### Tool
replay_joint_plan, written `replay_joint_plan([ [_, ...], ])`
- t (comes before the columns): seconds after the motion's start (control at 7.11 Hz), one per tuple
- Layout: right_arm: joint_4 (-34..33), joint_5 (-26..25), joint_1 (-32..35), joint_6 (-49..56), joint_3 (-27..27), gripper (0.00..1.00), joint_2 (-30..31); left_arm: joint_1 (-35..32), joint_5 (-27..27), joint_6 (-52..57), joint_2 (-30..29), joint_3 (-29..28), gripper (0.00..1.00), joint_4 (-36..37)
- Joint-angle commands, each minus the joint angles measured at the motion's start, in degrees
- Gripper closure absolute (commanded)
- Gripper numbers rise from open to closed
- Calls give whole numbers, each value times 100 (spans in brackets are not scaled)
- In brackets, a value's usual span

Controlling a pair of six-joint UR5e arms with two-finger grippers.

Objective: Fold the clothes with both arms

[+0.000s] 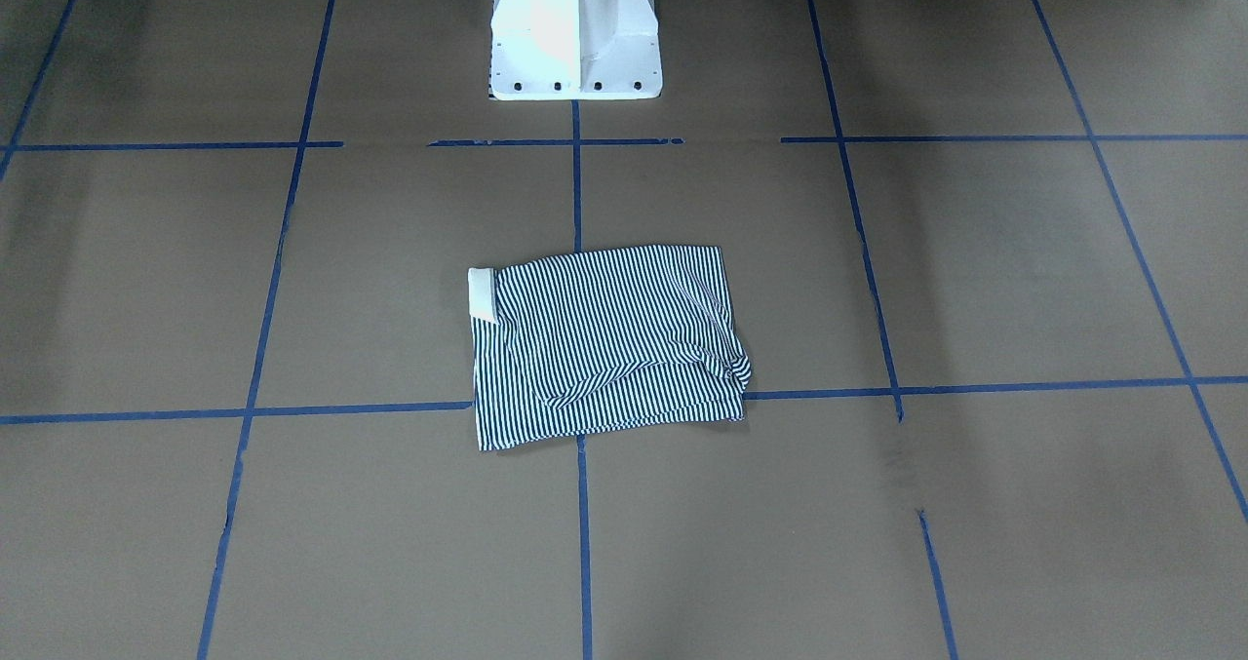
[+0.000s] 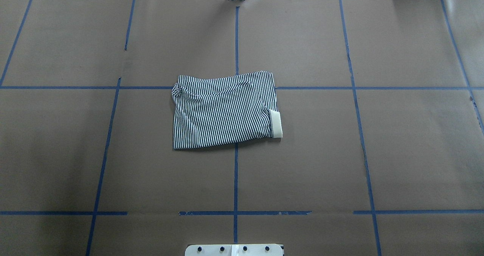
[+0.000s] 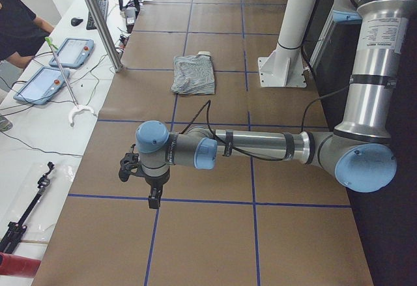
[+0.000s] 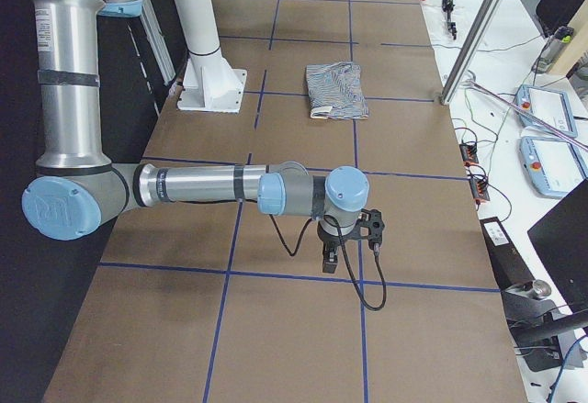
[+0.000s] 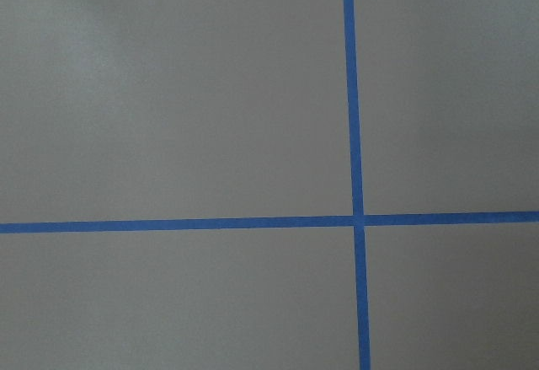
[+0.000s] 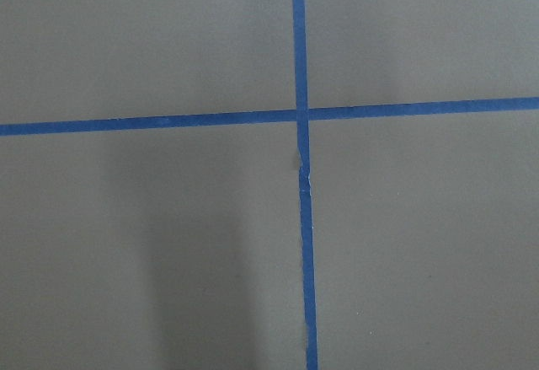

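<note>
Left arm (image 3: 260, 146) hovers well clear; shirt (image 2: 223, 110) lies crosswise, collar (image 2: 276, 123) toward robot's right

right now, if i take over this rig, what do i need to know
Left gripper: hangs over bare table paper towards the robot's left end, well clear of the shirt. It shows only from the side, so open or shut cannot be told.
Right gripper: likewise, towards the right end.
Polo shirt: at table centre, folded into a compact rectangle, cream collar showing at its robot-right edge.
Done: folding looks complete.
Left: probably only the bunched far-left corner, if neatness matters.
</note>
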State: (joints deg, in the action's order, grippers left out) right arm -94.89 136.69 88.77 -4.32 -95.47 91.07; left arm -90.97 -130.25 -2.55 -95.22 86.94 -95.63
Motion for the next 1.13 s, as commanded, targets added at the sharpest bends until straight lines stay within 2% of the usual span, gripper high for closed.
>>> replay_joint_plan([
  [0.0, -4, 7, 0, -183, 2, 0, -2, 0, 0, 0, -5, 7, 0, 0],
  [0.56, 409, -194, 0, -183, 90, 0, 16, 0, -9, 0, -5, 7, 0, -8],
  [0.98, 409, -177, 0, -183, 81, 0, 16, 0, 0, 0, -5, 7, 0, -8],
])
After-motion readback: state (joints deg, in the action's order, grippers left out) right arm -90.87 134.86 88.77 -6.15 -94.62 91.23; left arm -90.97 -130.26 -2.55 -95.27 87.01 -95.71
